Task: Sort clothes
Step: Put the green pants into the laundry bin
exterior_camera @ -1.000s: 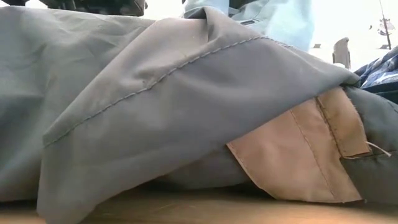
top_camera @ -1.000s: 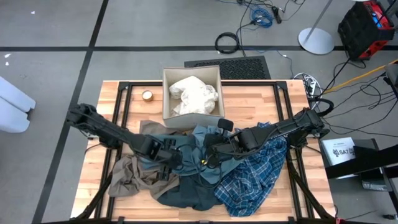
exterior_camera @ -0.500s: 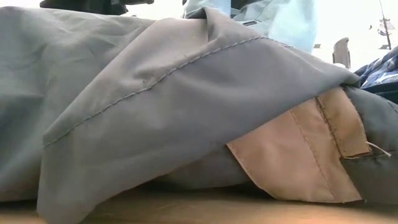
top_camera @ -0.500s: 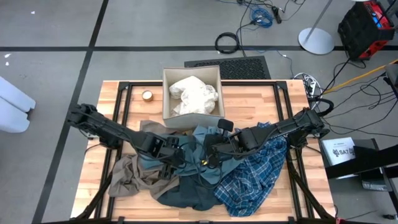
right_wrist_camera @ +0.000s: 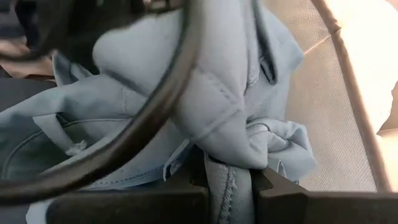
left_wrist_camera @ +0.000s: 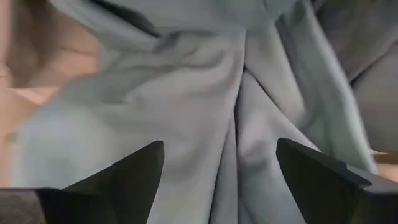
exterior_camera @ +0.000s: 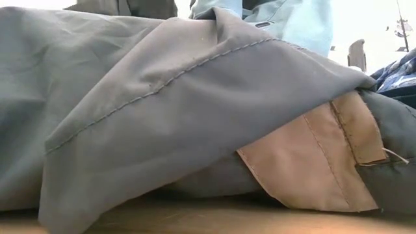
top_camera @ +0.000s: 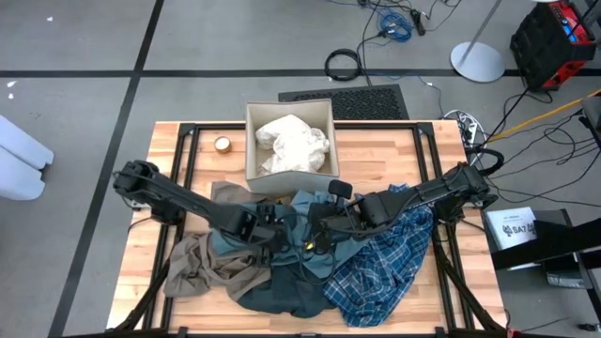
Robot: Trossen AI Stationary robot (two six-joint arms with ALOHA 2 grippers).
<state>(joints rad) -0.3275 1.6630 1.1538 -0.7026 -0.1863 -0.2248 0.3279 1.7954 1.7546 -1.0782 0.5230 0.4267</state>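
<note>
I'm seeing white pieces (top_camera: 293, 143) sitting boxed while the pile waits, my right gripper (right_wrist_camera: 227, 177) pinching the teal shirt (right_wrist_camera: 205, 99), left gripper (left_wrist_camera: 217, 174) hovering wide over it.

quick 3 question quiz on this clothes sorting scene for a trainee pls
1. True or false: the box already holds a white garment.
2. Which shirt is pinched between the right gripper fingers? A) plaid shirt B) teal shirt C) tan garment
3. Fill in: the left gripper fingers are spread ____ over pale fabric.

Key
1. True: it lies inside the box.
2. B: the right wrist view shows the teal shirt clamped between the fingers; the plaid shirt and tan garment lie on the table.
3. open
</note>
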